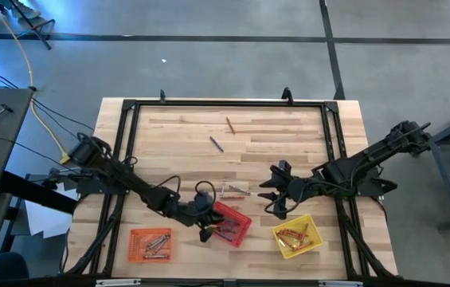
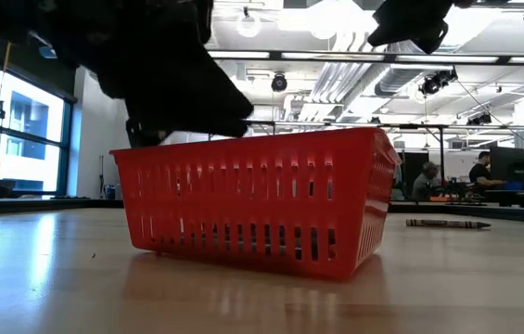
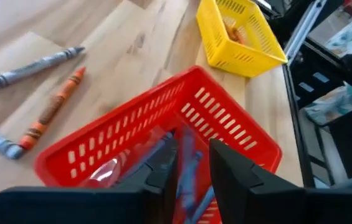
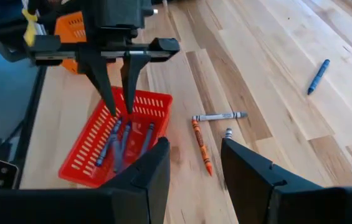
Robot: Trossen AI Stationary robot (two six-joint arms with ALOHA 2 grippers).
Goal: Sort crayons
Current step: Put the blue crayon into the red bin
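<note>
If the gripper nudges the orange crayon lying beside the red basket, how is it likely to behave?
The orange crayon looks like a thin round stick lying flat on the bare wooden table, so it would probably roll sideways. It seems light and stiff, likely to skid. A hard pinch might snap it.

Bluish crayons lie flat in the red basket — an orange one (beside a grey) rests on the worktop.
</note>
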